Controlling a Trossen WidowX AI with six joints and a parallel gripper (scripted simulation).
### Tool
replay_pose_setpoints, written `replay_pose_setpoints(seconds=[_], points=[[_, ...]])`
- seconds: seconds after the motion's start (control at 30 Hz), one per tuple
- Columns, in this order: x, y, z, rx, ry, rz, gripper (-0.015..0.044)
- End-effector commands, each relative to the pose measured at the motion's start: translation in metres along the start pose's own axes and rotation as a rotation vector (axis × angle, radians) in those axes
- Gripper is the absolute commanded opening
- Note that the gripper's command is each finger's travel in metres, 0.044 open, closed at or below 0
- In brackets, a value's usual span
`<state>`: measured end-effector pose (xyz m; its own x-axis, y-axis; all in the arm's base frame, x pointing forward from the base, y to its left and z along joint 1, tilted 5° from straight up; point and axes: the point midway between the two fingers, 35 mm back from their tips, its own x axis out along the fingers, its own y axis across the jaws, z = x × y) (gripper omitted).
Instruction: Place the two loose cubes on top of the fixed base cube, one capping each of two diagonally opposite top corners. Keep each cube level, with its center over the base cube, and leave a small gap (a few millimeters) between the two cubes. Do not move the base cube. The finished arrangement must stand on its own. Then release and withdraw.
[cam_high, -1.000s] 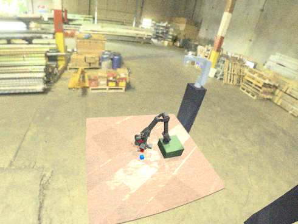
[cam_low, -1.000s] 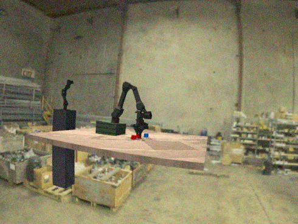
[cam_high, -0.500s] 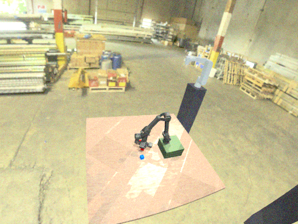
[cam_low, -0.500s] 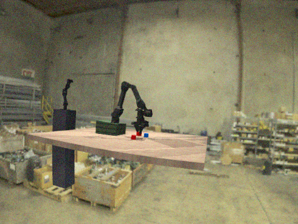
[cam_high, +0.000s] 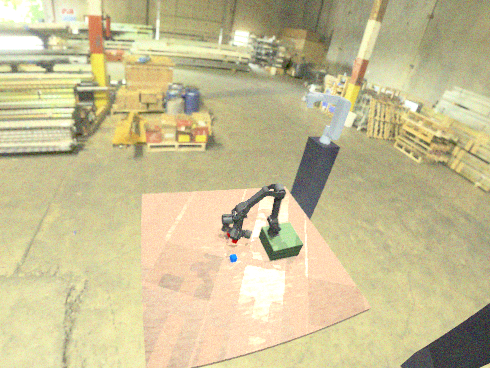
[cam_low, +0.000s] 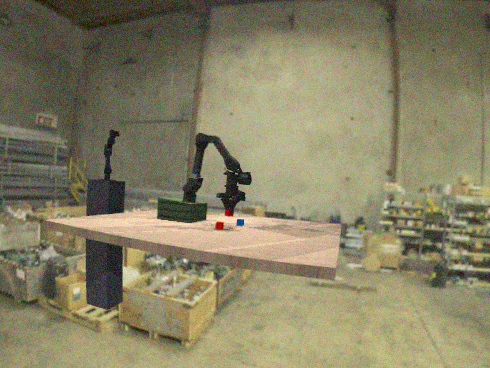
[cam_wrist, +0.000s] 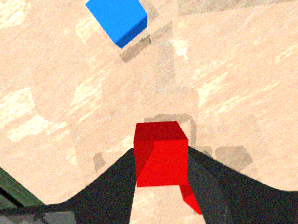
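The blue base cube sits on the table top; in the wrist view it is near the top, turned at an angle. My gripper is shut on a red cube, with one finger at each side. It holds this cube above the table, a short way from the blue cube. The other red cube lies on the table; in the wrist view the right finger hides most of it. Nothing rests on the blue cube.
The arm stands on a green block, whose edge also shows at the lower left of the wrist view. The pale wooden table carries the scene. A dark pillar with another arm stands past the table's edge.
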<state>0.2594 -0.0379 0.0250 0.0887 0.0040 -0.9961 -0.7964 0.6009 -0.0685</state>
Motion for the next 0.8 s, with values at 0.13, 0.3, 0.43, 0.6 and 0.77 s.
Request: replay_pose_setpoints(seconds=[0.13,0.3,0.43,0.6,0.77], points=[[-0.023,-0.001,-0.001,-0.002,-0.001,-0.01,0.0105],[-0.034,0.001,-0.001,-0.014,-0.004,-0.01,0.0105],[-0.046,0.002,-0.002,-0.029,-0.008,-0.01,0.0105],[-0.05,0.003,-0.001,-0.034,-0.01,-0.011,0.0105],[-0.044,0.004,0.01,-0.01,-0.011,-0.01,0.0105]])
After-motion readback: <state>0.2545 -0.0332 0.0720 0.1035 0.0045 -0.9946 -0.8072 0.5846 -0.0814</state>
